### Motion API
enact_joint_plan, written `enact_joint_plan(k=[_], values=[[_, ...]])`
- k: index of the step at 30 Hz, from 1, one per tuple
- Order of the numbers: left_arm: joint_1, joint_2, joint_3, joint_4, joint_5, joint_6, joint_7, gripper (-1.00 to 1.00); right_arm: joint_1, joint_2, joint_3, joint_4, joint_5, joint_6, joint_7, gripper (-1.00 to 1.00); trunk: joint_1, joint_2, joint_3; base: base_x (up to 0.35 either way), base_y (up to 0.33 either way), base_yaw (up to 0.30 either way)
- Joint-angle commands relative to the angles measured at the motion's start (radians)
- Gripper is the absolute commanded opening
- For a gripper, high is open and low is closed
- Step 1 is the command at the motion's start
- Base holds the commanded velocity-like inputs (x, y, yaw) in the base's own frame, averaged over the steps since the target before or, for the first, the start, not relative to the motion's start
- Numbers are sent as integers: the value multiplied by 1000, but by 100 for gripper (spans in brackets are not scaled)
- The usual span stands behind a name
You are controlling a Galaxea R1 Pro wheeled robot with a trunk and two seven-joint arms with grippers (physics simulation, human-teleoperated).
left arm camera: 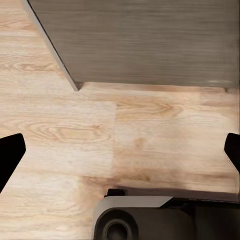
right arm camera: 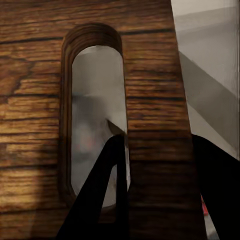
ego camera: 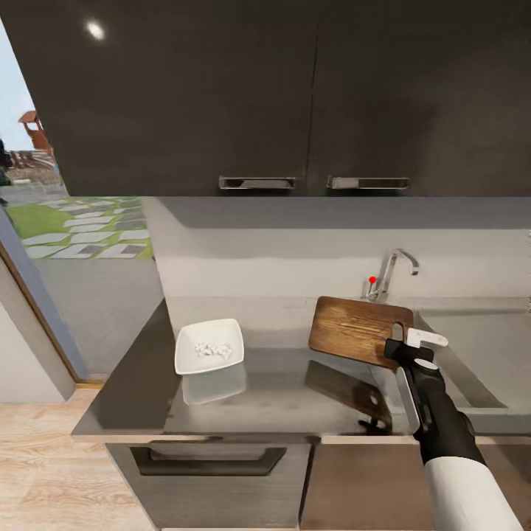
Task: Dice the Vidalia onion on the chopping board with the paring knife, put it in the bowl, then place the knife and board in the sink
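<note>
My right gripper (ego camera: 402, 346) is shut on the handle end of the dark brown chopping board (ego camera: 354, 328). It holds the board tilted a little above the countertop (ego camera: 280, 391), just left of the sink (ego camera: 479, 354). In the right wrist view one finger (right arm camera: 107, 190) passes through the board's oblong slot (right arm camera: 97, 115). The white square bowl (ego camera: 209, 345) stands on the countertop to the left with small pale pieces of diced onion (ego camera: 212, 349) inside. My left gripper (left arm camera: 120, 152) hangs open over the wooden floor. The paring knife is out of view.
A chrome tap with a red knob (ego camera: 391, 273) rises behind the board. Dark wall cabinets (ego camera: 221, 96) hang overhead. A drawer with a bar handle (ego camera: 210, 461) lies under the countertop. A glass door (ego camera: 66, 243) is at the left. My base (left arm camera: 150, 220) is on the wooden floor.
</note>
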State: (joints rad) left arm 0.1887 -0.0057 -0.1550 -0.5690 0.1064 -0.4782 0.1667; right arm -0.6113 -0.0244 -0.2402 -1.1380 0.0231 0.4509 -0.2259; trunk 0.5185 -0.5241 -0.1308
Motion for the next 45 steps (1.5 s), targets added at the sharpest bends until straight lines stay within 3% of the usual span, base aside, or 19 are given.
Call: enact_joint_plan(k=[1,12,18,24,28,32,40,45], values=[[1,1,-8,-2,10,-2,7,100,-1,0,1,-2,4,6,-3,-100,0,-2,-2,0,-309,0],[0,2,-8,-2,10,-2,7,100,-1,0,1,20,3,6,-2,-100,0,-2,-2,0,-307,0],[0,3,-8,-2,10,-3,7,100,-1,-4,0,105,4,4,-7,-100,0,-2,-2,0,-72,0],[0,3,-8,-2,10,-2,7,100,-5,-5,-1,130,-11,1,-101,-100,0,-2,-2,0,-4,0],[0,3,-8,-2,10,-3,7,100,-22,-6,-1,151,-80,2,-177,-100,0,-2,-2,0,0,0],[0,3,-8,-2,10,-3,7,100,-98,-8,0,235,-127,3,-250,-100,0,-2,-2,0,0,0],[0,3,-8,-2,10,-3,7,100,-329,-14,0,501,-138,-7,-316,-100,0,-2,-2,0,0,0],[0,3,-8,-2,11,-3,7,100,-386,-14,-1,537,-139,-8,-387,-100,0,-2,-2,0,0,0]])
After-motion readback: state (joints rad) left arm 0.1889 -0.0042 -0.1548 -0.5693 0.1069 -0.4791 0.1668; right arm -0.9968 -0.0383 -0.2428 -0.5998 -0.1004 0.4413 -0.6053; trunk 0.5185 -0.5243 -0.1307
